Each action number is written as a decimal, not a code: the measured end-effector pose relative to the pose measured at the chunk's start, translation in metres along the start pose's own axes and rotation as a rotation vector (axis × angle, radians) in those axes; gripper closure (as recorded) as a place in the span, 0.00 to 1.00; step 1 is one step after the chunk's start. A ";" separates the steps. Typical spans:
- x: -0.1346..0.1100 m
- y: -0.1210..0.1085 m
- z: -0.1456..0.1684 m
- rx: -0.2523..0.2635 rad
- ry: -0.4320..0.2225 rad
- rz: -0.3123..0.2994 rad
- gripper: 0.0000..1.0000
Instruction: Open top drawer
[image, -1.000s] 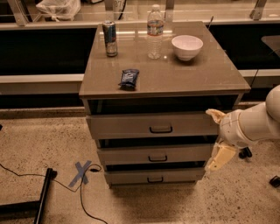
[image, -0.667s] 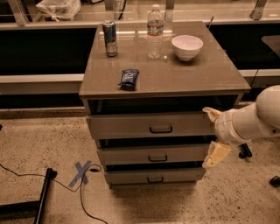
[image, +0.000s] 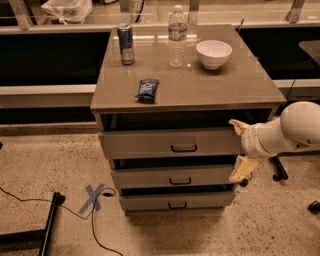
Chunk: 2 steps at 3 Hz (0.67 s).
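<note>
The top drawer (image: 145, 143) is the widest grey-beige front of the cabinet, with a small black loop handle (image: 183, 148) at its centre. A dark gap shows above it, under the cabinet top (image: 230, 87). My gripper (image: 241, 148) is at the drawer front's right end, well to the right of the handle. It is open, with one cream finger (image: 238, 125) up by the drawer's top corner and the other (image: 243, 170) down by the middle drawer. It holds nothing.
Two shorter drawers (image: 145, 178) (image: 145, 202) lie below. On top stand a can (image: 125, 44), a water bottle (image: 177, 36), a white bowl (image: 214, 53) and a blue snack packet (image: 147, 89). The floor has a blue tape X (image: 93, 198), a cable and a black stand leg (image: 49, 225).
My arm and gripper have shifted a little to the left, closer to the right end of the top drawer. The drawers have not moved.
</note>
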<state>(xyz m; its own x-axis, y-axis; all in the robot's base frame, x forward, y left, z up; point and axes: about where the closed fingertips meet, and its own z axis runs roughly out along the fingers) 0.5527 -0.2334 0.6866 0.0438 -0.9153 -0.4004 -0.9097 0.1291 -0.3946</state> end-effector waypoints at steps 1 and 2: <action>0.013 -0.013 0.017 0.011 -0.019 0.006 0.04; 0.018 -0.027 0.031 0.014 -0.029 0.003 0.15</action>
<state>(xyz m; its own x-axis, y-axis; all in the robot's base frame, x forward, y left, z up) 0.5912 -0.2411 0.6647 0.0534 -0.9036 -0.4249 -0.9038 0.1372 -0.4053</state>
